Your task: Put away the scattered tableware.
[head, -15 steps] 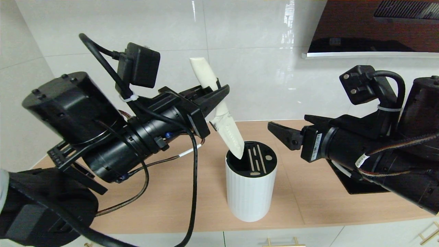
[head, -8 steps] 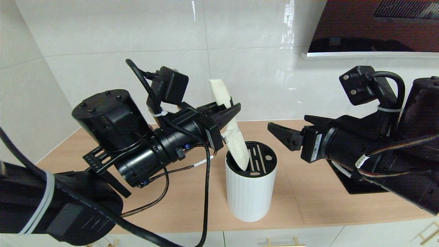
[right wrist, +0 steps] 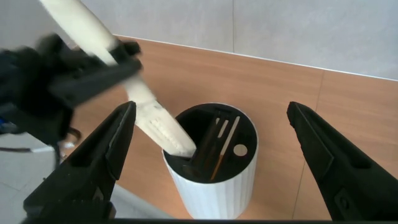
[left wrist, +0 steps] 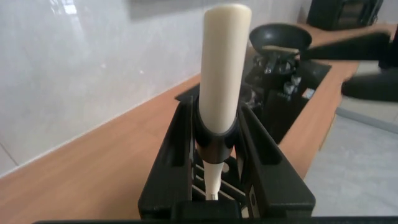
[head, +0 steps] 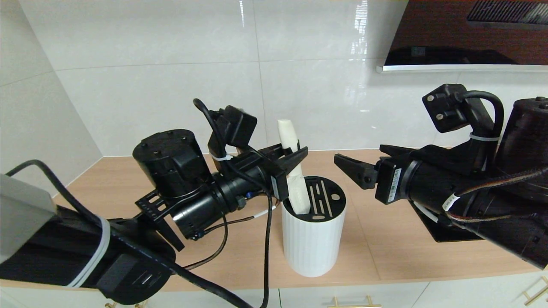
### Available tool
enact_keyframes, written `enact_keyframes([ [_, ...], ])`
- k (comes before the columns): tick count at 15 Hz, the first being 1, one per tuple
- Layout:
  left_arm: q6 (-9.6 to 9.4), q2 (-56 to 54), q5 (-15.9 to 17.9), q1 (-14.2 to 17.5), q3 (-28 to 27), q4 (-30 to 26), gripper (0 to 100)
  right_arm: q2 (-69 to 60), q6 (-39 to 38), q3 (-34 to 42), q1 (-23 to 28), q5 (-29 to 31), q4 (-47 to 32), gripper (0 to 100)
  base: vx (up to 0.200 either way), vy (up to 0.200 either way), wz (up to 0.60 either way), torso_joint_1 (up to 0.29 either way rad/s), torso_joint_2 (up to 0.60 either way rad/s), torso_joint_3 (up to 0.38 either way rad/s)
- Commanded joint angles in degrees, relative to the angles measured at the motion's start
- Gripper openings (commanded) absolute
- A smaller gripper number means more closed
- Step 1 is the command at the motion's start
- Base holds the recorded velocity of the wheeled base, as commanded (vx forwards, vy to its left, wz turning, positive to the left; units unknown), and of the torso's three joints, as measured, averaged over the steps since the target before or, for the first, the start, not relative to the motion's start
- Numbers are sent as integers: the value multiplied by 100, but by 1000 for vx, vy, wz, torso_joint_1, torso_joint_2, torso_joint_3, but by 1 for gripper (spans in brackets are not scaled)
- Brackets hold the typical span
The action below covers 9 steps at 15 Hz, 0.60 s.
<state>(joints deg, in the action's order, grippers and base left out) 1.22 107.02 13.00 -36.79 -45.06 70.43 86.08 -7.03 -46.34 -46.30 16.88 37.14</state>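
The left gripper (head: 293,155), at the holder's (head: 313,241) nine o'clock, clamps the knife (head: 287,134) by its handle, blade down in the holder's wide opening. The right gripper (head: 358,155) hangs at three o'clock over the counter (head: 376,246), jaws spread.

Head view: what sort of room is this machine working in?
Probably a kitchen: a wooden countertop against glossy white wall tiles, a frying pan on a black cooktop, and a white knife holder with a white knife partly in it.
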Motion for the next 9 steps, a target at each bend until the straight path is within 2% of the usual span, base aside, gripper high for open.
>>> enact_keyframes([
  [1, 1, 513, -104, -83, -38, 314, 0, 14, 0, 2, -2, -1, 3, 100, 0, 0, 0, 0, 0, 0],
  [2, -8, 645, -139, -109, -47, 446, 0, 23, 0, 2, -2, -1, 3, 100, 0, 0, 0, 0, 0, 0],
  [9, -8, 891, -166, -153, -65, 463, 0, 32, 0, 2, -2, -1, 3, 100, 0, 0, 0, 0, 0, 0],
])
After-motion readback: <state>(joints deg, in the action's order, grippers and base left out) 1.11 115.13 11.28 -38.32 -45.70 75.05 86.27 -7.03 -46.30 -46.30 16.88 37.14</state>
